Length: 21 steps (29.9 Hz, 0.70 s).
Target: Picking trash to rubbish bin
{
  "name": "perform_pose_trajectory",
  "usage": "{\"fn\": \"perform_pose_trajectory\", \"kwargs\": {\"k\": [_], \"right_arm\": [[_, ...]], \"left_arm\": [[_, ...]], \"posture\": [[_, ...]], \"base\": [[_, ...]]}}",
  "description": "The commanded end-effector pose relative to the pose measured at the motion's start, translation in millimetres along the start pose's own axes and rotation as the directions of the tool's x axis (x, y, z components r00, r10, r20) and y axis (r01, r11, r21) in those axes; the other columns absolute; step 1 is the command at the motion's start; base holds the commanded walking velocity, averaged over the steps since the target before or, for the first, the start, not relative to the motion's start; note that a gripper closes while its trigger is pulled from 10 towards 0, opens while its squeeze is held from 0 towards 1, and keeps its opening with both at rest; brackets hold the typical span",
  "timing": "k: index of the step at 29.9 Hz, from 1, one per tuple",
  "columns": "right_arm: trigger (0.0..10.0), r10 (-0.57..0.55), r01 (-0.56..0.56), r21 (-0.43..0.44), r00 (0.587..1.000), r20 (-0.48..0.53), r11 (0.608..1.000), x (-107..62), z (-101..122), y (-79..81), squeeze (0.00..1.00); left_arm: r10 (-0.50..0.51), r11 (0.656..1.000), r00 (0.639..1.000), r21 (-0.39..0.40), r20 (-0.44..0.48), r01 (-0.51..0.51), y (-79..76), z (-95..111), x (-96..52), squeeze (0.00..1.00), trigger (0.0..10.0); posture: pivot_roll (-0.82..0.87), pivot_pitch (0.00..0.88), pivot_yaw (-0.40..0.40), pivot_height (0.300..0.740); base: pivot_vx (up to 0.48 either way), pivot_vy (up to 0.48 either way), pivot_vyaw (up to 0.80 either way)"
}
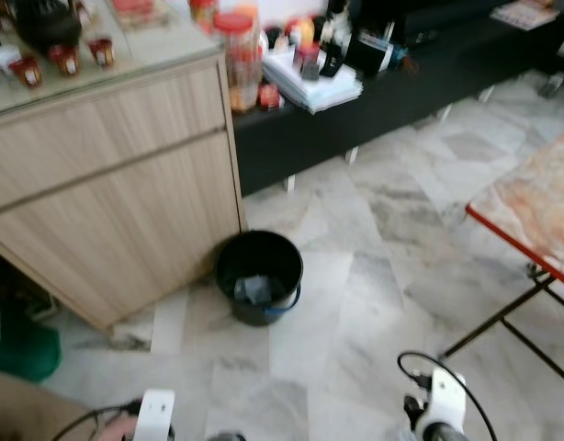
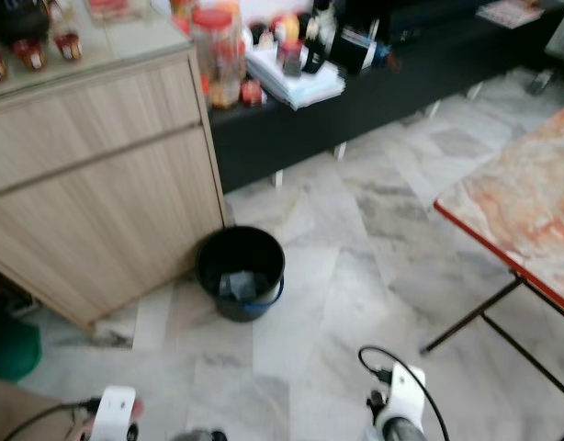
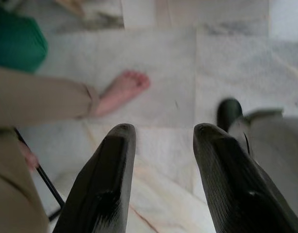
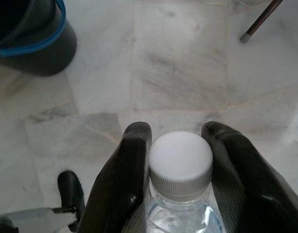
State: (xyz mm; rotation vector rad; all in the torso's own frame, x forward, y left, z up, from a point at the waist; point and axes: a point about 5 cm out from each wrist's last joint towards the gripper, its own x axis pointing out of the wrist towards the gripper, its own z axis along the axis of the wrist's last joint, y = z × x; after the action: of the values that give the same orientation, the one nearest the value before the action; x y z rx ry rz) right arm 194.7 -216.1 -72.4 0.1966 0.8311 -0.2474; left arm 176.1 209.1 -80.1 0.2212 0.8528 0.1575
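Pinching a clear plastic bottle [image 4: 180,194] at its neck, the right gripper [image 4: 180,167] has both fingers pressed just under the ribbed white cap [image 4: 180,160] — probably a light, thin-walled, slippery thing, so the stiff neck looks the safest hold. Ahead stands the round black bin [image 1: 259,274], blue-handled, beside the wood-grain cabinet [image 1: 107,184] on glossy marble floor [image 1: 355,322]. The left gripper [image 3: 161,179] hangs empty, fingers apart.

Soft daylight, slightly blurred throughout
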Motion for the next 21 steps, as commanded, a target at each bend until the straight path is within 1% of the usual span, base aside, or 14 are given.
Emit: {"fn": "perform_pose_trajectory", "kwargs": {"k": [1,3,13,21], "right_arm": [[10.0,-0.026,0.026,-0.003,1.0,0.006,1.0,-1.8,-1.1,-10.4,0.0],[10.0,-0.026,0.026,-0.004,1.0,0.006,1.0,-1.8,-1.1,-10.4,0.0],[10.0,-0.031,0.031,-0.011,0.999,0.022,0.999,-1.8,2.7,-14.4,0.0],[10.0,-0.017,0.018,-0.018,0.999,0.047,1.0,-0.1,11.2,-12.8,0.0]], "left_arm": [[-0.022,1.0,0.999,0.016,-0.026,0.023,-7.4,-7.4,-2.6,0.0,10.0],[-0.022,1.0,0.999,0.016,-0.026,0.023,-7.4,-7.3,-2.5,0.0,10.0],[-0.016,1.0,0.999,0.004,-0.042,0.016,-7.2,-13.6,-4.5,0.0,10.0],[-0.016,1.0,0.999,0.0,-0.045,0.016,-8.9,-14.9,-5.2,0.0,10.0]], "posture": [[0.11,0.185,-0.017,0.74],[0.11,0.185,-0.017,0.74],[0.12,0.188,-0.032,0.74],[0.12,0.191,-0.037,0.74]], "base": [[0.3,0.0,0.0],[0.3,0.0,0.0],[0.297,0.0,0.8],[0.297,0.0,0.8]]}}
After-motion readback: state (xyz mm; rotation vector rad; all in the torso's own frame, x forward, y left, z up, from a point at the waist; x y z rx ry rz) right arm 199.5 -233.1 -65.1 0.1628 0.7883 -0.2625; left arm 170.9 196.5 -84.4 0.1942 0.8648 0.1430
